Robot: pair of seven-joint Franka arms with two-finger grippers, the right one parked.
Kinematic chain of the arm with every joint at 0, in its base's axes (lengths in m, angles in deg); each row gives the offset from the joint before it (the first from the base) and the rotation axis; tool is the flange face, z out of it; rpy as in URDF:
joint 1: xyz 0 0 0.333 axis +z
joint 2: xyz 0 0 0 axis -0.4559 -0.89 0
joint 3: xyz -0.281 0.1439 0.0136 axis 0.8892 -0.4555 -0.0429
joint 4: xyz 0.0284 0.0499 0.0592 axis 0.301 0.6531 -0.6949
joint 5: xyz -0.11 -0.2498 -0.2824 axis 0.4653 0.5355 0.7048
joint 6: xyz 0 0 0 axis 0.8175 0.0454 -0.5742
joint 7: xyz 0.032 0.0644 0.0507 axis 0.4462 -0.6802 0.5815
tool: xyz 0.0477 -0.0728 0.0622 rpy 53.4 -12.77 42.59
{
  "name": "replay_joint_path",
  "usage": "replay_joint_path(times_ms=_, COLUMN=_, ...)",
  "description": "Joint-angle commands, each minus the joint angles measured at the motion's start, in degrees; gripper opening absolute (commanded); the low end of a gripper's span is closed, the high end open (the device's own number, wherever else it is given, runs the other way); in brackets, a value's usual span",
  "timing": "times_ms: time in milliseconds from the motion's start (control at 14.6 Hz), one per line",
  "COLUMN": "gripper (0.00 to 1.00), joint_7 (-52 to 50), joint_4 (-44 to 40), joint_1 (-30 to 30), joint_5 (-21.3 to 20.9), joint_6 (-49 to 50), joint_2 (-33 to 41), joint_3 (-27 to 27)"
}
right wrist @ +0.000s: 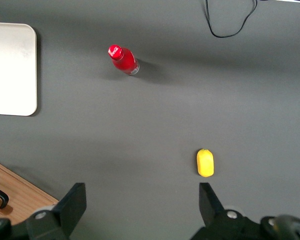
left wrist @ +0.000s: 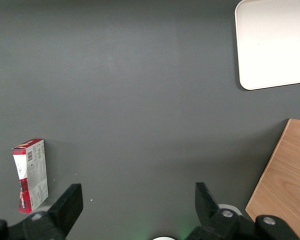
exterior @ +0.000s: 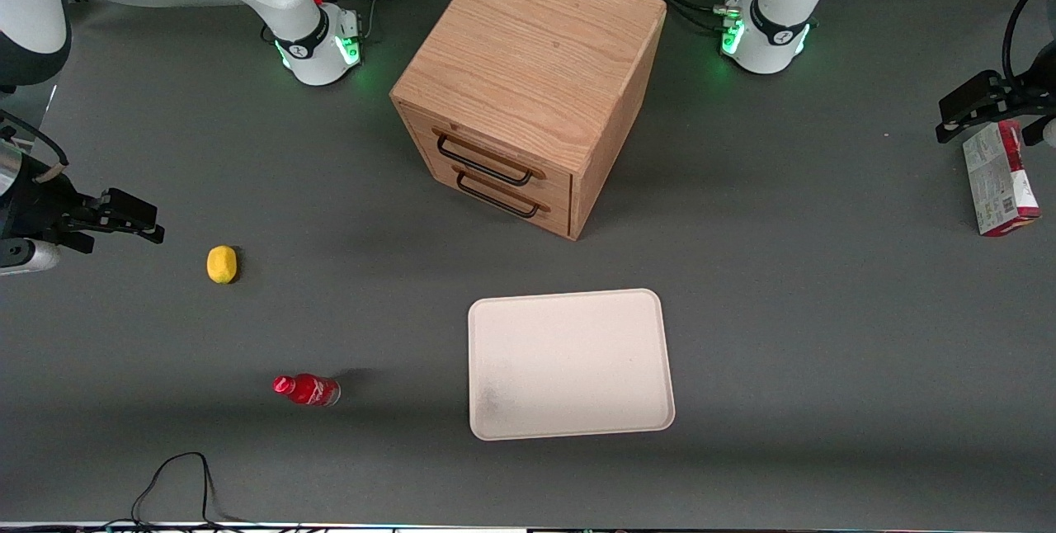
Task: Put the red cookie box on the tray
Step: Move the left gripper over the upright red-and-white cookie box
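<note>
Red cookie box (exterior: 1000,180): a slim carton standing on a long narrow side on the grey table (exterior: 784,269) at the working arm's end, pale printed face and barcode facing the table's middle, red edges and ends showing; it rests well apart from the tray and from every other object. Gripper (left wrist: 135,210) of the left arm: held above the table just beside the box, farther from the front camera than the box; in the wrist view its 2 fingers (left wrist: 70,202) are spread wide with bare table between them, grasping nothing, and the box (left wrist: 30,175) lies outside them, next to 1 finger. Tray (exterior: 569,364): cream-white, rounded corners, low rim, a faint grey smudge near 1 corner; it carries nothing and sits near the table's middle, nearer the front camera than the wooden cabinet (exterior: 528,79). The cabinet stands turned at an angle; 2 drawers with dark wire handles (exterior: 487,162) face the front camera obliquely. Toward the parked arm's end lie a yellow lemon-like object (exterior: 221,264) and, nearer the front camera, a small red bottle (exterior: 307,389) on its side; a black cable (exterior: 177,479) loops at the table's near edge.
</note>
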Motion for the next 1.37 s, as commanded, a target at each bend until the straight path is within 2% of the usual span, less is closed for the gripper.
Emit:
replay_joint_path(times_ms=0, gripper=1.00, joint_7=-0.77, joint_4=0.88, joint_1=0.10, joint_5=0.62, joint_6=-0.33, joint_2=0.80, joint_3=-0.06)
replay_joint_path(times_ms=1024, gripper=1.00, joint_7=0.20, joint_4=1.49, joint_1=0.81, joint_5=-0.17, joint_6=-0.15, joint_2=0.98, joint_3=-0.14)
replay_joint_path(times_ms=1298, gripper=1.00, joint_7=2.74, joint_4=2.02, joint_1=2.73, joint_5=-0.17, joint_6=-0.59, joint_2=1.15, joint_3=-0.14)
